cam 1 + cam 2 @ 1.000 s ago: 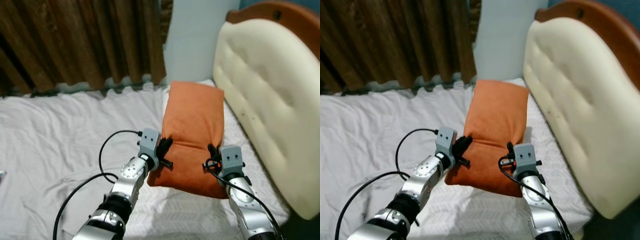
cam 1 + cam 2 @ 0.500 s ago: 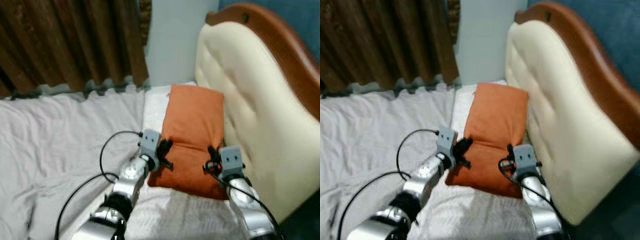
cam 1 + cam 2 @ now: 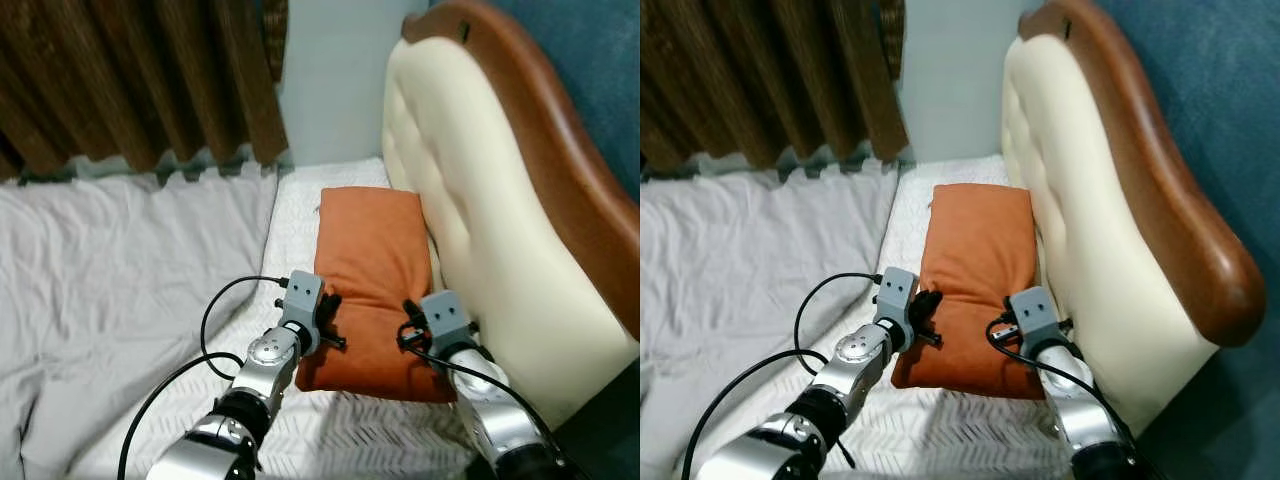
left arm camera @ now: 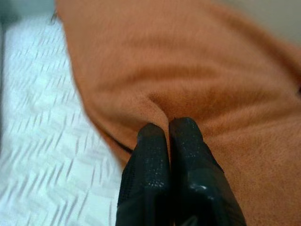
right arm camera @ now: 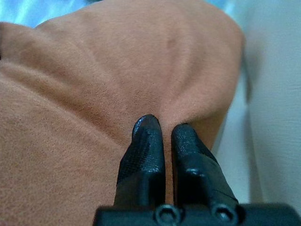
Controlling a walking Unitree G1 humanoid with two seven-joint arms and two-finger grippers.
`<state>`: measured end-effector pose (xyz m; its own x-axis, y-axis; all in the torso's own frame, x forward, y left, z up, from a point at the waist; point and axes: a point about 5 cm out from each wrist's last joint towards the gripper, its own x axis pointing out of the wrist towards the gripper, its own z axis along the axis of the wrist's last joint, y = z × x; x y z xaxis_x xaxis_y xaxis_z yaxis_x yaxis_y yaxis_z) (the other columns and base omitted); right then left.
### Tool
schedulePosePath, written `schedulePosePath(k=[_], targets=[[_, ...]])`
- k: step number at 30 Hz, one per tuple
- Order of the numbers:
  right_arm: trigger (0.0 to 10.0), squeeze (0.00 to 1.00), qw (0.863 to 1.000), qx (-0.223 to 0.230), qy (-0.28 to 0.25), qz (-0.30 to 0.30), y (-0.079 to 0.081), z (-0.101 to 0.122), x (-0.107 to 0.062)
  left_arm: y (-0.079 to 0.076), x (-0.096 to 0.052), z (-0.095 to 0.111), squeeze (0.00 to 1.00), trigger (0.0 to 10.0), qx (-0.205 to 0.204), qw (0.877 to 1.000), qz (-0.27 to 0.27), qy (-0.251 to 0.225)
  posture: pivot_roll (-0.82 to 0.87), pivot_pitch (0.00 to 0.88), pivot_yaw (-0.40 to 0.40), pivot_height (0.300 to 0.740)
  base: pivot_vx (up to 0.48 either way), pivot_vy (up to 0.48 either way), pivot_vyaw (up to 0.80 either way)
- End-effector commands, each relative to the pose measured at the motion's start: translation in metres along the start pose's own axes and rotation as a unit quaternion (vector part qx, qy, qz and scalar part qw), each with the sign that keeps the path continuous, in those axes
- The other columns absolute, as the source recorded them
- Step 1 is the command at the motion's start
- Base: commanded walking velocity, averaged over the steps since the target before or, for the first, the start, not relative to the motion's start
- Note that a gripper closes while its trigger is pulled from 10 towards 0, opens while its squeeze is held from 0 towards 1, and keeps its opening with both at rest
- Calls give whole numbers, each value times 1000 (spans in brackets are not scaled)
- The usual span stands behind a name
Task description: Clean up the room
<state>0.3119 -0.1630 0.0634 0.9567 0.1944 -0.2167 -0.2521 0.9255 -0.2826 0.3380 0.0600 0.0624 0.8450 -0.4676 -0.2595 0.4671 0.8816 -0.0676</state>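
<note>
An orange pillow point(image 3: 368, 270) lies lengthwise at the head of the bed, right beside the cream padded headboard point(image 3: 470, 190). My left gripper point(image 3: 326, 318) is shut on the pillow's near left edge; its fingers point(image 4: 155, 146) pinch a fold of the orange fabric point(image 4: 197, 84). Over at the near right edge, close to the headboard, my right gripper point(image 3: 408, 328) is shut on the pillow too, and its fingertips point(image 5: 149, 129) nip the cloth point(image 5: 94, 80).
A white sheet with a zigzag weave point(image 3: 300, 215) covers the mattress under the pillow. A rumpled grey-white cover point(image 3: 110, 270) spreads over the bed to the left. Brown curtains point(image 3: 130, 70) hang behind, and the headboard's wooden rim point(image 3: 560, 140) runs along the right.
The camera has swung, so the headboard now fills more of the right side. The pillow, still held by both grippers, now lies closer alongside the headboard.
</note>
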Motion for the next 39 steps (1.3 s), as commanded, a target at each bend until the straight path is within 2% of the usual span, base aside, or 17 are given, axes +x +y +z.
schedulePosePath(k=[1,2,3,6,7,10,15,17,19,20,22,24,25,26,31,35,39], targets=[[10000,0,999,-14,48,1,-1,-19,-3,13,3,22,0,10000,38,999,11,-22,-201,285,63,740,0,0,0],[10000,0,999,-14,48,1,-1,-19,-3,13,3,22,0,10000,38,999,11,-22,-201,285,63,740,0,0,0],[10000,0,998,-32,52,-7,0,-21,0,16,5,26,0,10000,56,998,14,-14,-199,357,88,740,0,0,0],[10000,0,996,-70,51,-32,5,-20,8,20,8,37,0,10000,110,994,19,-8,-189,428,122,740,0,0,0],[10000,0,995,-67,51,-46,6,-18,11,21,9,40,0,10000,126,992,21,-7,-188,454,138,740,0,0,0],[10000,0,995,-64,50,-55,7,-16,13,21,10,42,0,10000,136,990,22,-6,-188,457,141,740,0,0,0],[10000,0,991,-91,29,-96,5,-8,16,18,12,49,0,10000,153,988,13,-15,-200,479,164,740,0,0,0],[10000,0,977,-137,0,-160,-12,0,14,10,17,63,0,10000,169,985,1,-41,-211,493,176,740,0,0,0],[10000,0,959,-176,-26,-219,-28,6,10,5,19,74,0,10000,160,985,-7,-63,-212,498,179,740,0,0,0],[10000,0,954,-182,-32,-238,-33,7,9,4,20,76,0,10000,155,985,-8,-69,-213,499,179,740,0,0,0],[10000,0,951,-183,-36,-248,-36,8,8,3,20,78,0,10000,153,985,-9,-72,-214,499,180,740,0,0,0],[10000,0,932,-199,-46,-298,-54,11,0,-5,23,86,0,10000,125,988,-22,-91,-218,503,182,740,0,0,0],[10000,0,932,-199,-46,-298,-54,11,0,-5,23,86,0,10000,125,988,-22,-91,-218,503,182,740,0,0,0],[10000,0,914,-219,-56,-336,-70,14,-10,-16,25,92,0,10000,103,988,-44,-106,-230,500,180,740,0,0,0],[10000,0,903,-236,-50,-356,-82,7,-21,-27,28,89,0,10000,94,989,-65,-95,-249,506,178,740,0,0,0],[10000,0,900,-240,-21,-362,-86,-8,-28,-42,28,81,0,10000,108,985,-107,-87,-266,516,174,740,0,0,0],[10000,0,899,-222,9,-377,-90,-19,-36,-61,29,73,0,10000,147,975,-156,-63,-271,533,177,740,0,0,0]])
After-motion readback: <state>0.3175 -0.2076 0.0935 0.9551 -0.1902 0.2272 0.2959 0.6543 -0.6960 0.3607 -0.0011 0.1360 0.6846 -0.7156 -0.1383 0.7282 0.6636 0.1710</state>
